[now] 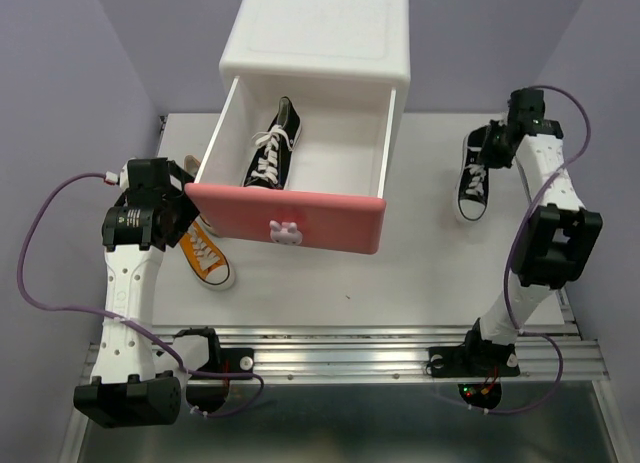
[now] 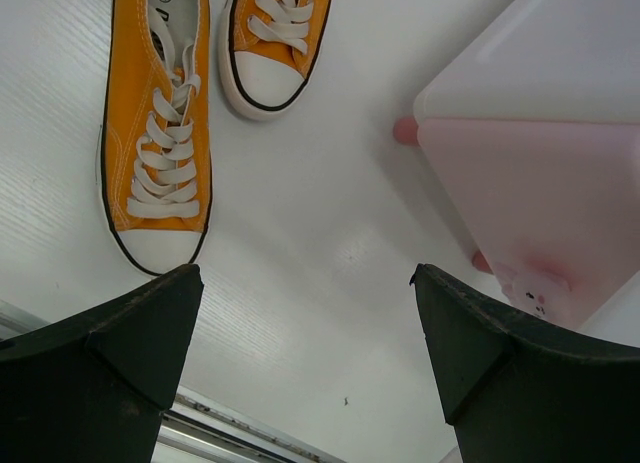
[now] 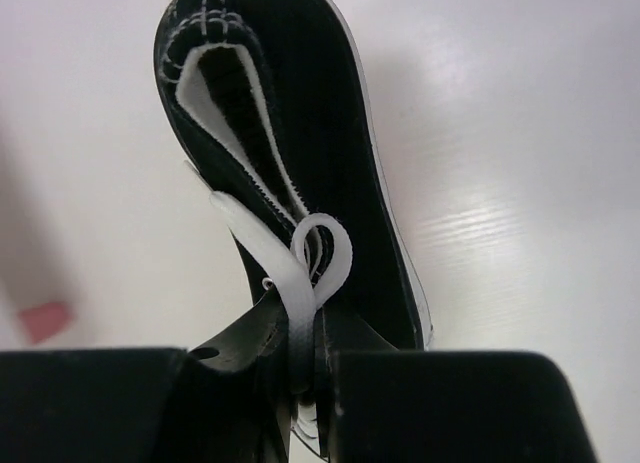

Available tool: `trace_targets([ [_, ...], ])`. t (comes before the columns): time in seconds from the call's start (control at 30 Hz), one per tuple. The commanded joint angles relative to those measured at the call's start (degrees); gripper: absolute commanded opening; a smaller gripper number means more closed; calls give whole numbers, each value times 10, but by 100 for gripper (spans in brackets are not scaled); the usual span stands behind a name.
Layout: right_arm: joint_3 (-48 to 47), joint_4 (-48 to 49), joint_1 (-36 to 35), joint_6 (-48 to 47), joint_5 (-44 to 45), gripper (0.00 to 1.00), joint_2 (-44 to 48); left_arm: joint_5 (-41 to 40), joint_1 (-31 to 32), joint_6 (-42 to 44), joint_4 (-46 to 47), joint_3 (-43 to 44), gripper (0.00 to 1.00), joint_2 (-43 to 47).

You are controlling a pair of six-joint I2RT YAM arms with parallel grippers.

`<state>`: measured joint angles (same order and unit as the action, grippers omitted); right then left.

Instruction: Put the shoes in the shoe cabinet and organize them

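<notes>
Right gripper [image 3: 305, 373] is pinching, jaws narrow, the black sneaker [image 3: 330, 133] stretching ahead of its fingertips; this pick-up is probably calling next for a lift and carry to the open drawer [image 1: 330, 215] on its left.

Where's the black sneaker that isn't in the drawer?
Top view: black sneaker at the table's right side, beside the open drawer, held by the right gripper.

- Left arm [image 1: 125, 283]: white tubular links with rows of small round holes; black blocky joint housings.
- Right arm [image 1: 548, 173]: matching white links, black joints.
- Purple cable [image 1: 30, 258]: one looped alongside each arm.
- Left gripper [image 2: 305, 273]: matte black, wedge-shaped fingers [image 2: 130, 363].
- Right gripper [image 3: 308, 368]: black, flat-topped fingers [image 3: 450, 403].
- Right base [image 1: 478, 368]: black, with red and green lights.
</notes>
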<state>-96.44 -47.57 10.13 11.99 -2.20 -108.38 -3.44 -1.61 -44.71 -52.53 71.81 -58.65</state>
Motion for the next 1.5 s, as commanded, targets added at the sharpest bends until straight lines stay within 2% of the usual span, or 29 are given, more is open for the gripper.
trace_targets([
  [0.0,-94,81,2,81,-103,1,135,0,-4,1,10,26,99,6],
  [0.2,-239,106,2,133,-157,1,191,7,-4,12,19,32,99,-2],
  [0.27,-270,161,2,161,-193,1,198,12,-3,18,28,32,99,-1],
  [0.33,-290,219,2,230,-226,1,201,11,-3,23,30,32,99,-1],
  [0.37,-289,297,2,263,-266,1,206,12,-3,27,30,32,99,-1],
  [0.43,-277,374,2,363,-287,1,208,12,-4,33,31,35,99,-1],
  [0.47,-273,449,2,397,-308,1,207,12,-3,38,31,37,99,-1],
  [0.53,-299,500,-5,451,-322,1,198,12,-4,45,32,40,99,-1],
  [0.6,-341,496,-33,474,-323,1,171,11,-4,49,33,41,99,0],
  [0.67,-423,472,-69,461,-318,1,145,9,-3,52,34,40,99,6],
  [0.73,-468,448,-136,461,-301,1,114,8,-4,52,34,38,99,9],
  [0.77,-473,467,-157,466,-287,1,109,7,-3,52,33,35,99,10],
  [0.87,-456,513,-242,476,-266,1,106,8,-4,52,31,33,99,15],
  [1.03,-476,502,-344,452,-257,1,80,8,-3,52,25,34,99,21],
  [1.07,-477,482,-380,439,-262,1,74,8,-4,52,24,32,99,22],
  [1.2,-471,378,-451,357,-252,1,69,13,-4,43,25,24,99,28],
  [1.27,-460,322,-473,325,-231,1,73,15,-3,38,30,13,99,32],
  [1.47,-400,237,-520,252,-210,1,92,25,-4,24,44,-8,99,40],
])
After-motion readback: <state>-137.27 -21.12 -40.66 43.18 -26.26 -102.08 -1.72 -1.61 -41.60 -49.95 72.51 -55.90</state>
